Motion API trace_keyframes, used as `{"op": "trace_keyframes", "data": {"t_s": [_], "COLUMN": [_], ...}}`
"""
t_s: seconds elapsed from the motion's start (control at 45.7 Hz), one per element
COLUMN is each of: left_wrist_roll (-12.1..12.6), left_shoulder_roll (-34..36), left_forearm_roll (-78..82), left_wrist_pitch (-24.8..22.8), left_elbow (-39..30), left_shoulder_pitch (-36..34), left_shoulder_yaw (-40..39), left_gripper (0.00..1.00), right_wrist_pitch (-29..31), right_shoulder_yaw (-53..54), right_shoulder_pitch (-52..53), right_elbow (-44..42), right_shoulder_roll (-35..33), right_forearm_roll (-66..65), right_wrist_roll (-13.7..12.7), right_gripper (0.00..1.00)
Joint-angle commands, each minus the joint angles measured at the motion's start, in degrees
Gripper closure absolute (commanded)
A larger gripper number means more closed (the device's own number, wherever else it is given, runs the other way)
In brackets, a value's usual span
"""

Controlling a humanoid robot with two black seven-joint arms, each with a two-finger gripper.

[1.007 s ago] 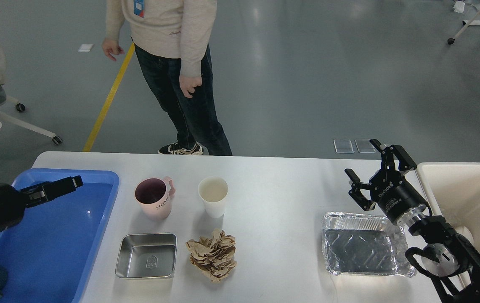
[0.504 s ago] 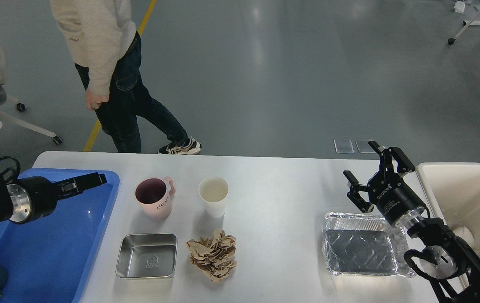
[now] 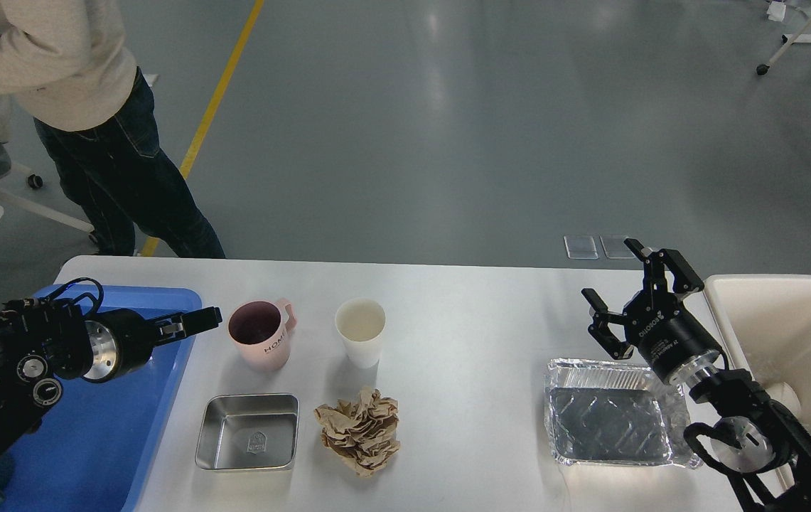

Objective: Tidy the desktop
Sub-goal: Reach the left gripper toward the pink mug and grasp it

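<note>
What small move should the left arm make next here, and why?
Probably ease the left hand a little further right to the pink mug. The hand hangs over the right rim of the blue tray, pointing at the mug, which stands upright just beyond it on the desktop. Whether its fingers are open cannot be told. The right hand is open and holds nothing.

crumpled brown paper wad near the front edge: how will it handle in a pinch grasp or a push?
The crumpled brown paper looks light for its bulk, so a push would probably slide it across the desktop rather than tip it. Its loose, open folds suggest it will compress under the hand's fingers. The irregular lump seems unlikely to roll.
</note>
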Motion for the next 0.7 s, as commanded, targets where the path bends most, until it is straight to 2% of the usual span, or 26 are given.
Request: {"op": "trace_keyframes", "data": {"t_s": [0.0, 0.263, 0.394, 0.438, 0.569, 0.679], "left_wrist_roll": [0.01, -0.34, -0.17, -0.17, 0.01, 0.01], "left_shoulder_roll": [-2.87, -5.86, -6.04, -6.56, -7.71, -8.76], "left_forearm_roll": [-0.01, 0.16, 0.34, 0.43, 0.34, 0.25], "left_wrist_pitch": [0.08, 1.22, 1.22, 1.31, 1.40, 1.40], "left_elbow": [2.92, 5.48, 6.44, 7.05, 8.20, 9.60], "left_shoulder_pitch": [-0.75, -0.84, -0.75, -0.75, -1.01, -1.80], "left_shoulder_yaw": [0.00, 0.00, 0.00, 0.09, 0.00, 0.09], "left_gripper": [0.03, 0.05, 0.10, 0.13, 0.31, 0.32], "right_wrist_pitch": [0.01, 0.01, 0.01, 0.01, 0.01, 0.01], "right_shoulder_yaw": [-0.01, -0.01, -0.01, -0.01, -0.01, -0.01], "right_shoulder_pitch": [-0.02, -0.02, -0.28, -0.28, -0.37, -0.28], "right_elbow": [-0.02, 0.07, 0.07, 0.07, 0.07, 0.07], "right_shoulder_roll": [0.02, -0.07, -0.07, -0.07, -0.07, -0.07], "right_forearm_roll": [0.00, 0.00, 0.00, 0.00, 0.00, 0.09], "right_wrist_roll": [0.02, 0.02, 0.02, 0.02, 0.11, 0.11], "right_gripper": [0.00, 0.00, 0.00, 0.00, 0.00, 0.00]}}
